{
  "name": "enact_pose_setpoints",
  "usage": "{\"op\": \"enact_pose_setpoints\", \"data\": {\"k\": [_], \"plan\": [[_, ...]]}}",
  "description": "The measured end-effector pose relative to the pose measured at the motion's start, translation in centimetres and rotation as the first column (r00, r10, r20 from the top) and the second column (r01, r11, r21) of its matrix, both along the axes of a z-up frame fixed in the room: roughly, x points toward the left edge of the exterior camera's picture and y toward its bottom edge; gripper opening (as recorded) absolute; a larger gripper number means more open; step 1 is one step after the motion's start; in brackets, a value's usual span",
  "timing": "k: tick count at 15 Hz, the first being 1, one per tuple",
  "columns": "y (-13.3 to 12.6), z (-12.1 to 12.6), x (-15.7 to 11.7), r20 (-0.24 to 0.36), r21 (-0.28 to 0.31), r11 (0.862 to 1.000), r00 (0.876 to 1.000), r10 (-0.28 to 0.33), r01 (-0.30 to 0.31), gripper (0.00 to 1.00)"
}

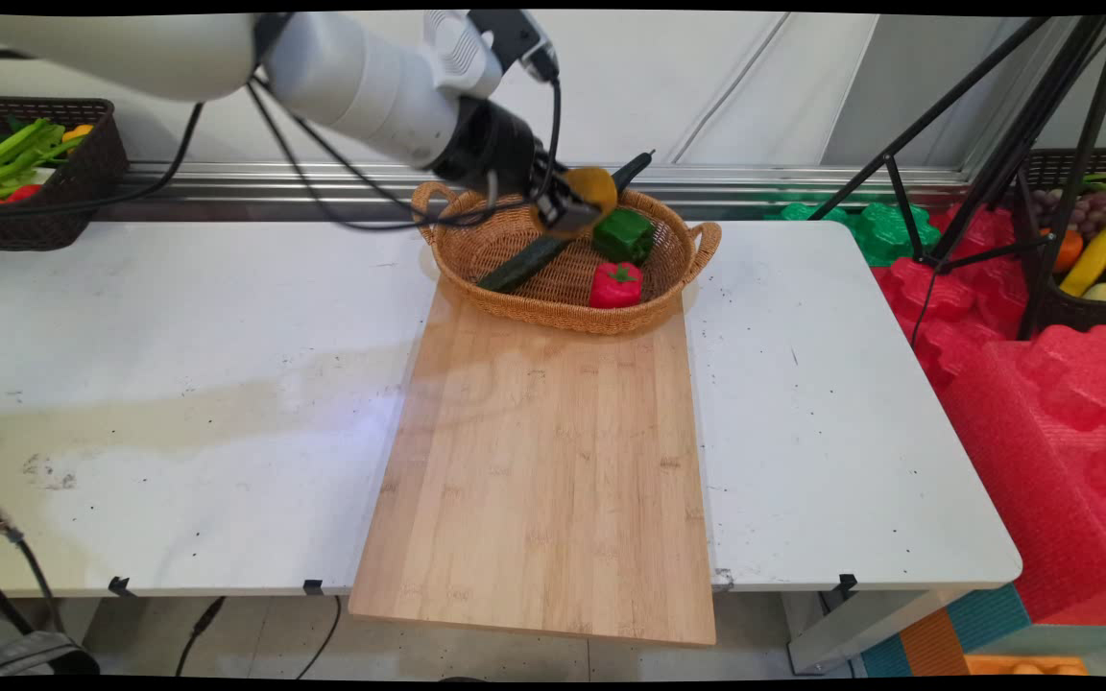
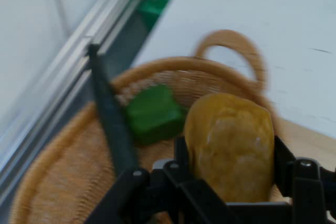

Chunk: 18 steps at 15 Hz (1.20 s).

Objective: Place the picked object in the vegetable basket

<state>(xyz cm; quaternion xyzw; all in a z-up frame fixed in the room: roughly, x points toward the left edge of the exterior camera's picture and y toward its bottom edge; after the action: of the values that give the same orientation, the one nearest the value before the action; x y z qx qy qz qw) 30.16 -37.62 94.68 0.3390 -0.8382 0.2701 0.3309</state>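
In the main view, a wicker basket [image 1: 505, 251] with two handles is seen at the bench's [image 1: 179, 384] far edge, resting partly on the far end of a long wooden board [image 1: 543, 461] that runs to the near edge and overhangs it. Inside the basket a red pepper [image 1: 616, 285] is set by the near rim, a green pepper [image 1: 624, 235] lies just behind it, and a long dark cucumber [image 1: 524, 264] is laid slantwise, its far tip jutting over the back rim. The end effector [image 1: 580, 200] is held above the basket's far side, closed around a brownish-yellow potato-like piece [image 1: 596, 184]. A dark basket [image 1: 83, 173] of vegetables is seen beyond the bench's far left corner, and another with fruit [image 1: 1095, 259] off to the right.

In the hand view, the yellow piece [image 2: 231, 145] is gripped between the fingers [image 2: 307, 182], with the green pepper [image 2: 152, 115] and the cucumber [image 2: 113, 129] lying in the wicker basket [image 2: 58, 182] below it.
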Motion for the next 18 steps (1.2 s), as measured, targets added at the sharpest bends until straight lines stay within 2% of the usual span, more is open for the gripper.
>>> {"op": "enact_pose_setpoints", "data": {"k": [5, 10, 14, 18], "plan": [[-5.9, -1.3, 1.6, 0.017, 0.018, 0.995, 0.995, 0.095, -0.095, 0.00], [-11.3, -4.0, 3.7, 0.052, 0.075, 0.983, 0.985, 0.167, -0.171, 0.00], [-14.0, -6.5, 5.3, 0.080, 0.129, 0.969, 0.976, 0.202, -0.211, 0.00], [-15.6, -8.4, 6.5, 0.097, 0.171, 0.956, 0.970, 0.223, -0.237, 0.00]]}}
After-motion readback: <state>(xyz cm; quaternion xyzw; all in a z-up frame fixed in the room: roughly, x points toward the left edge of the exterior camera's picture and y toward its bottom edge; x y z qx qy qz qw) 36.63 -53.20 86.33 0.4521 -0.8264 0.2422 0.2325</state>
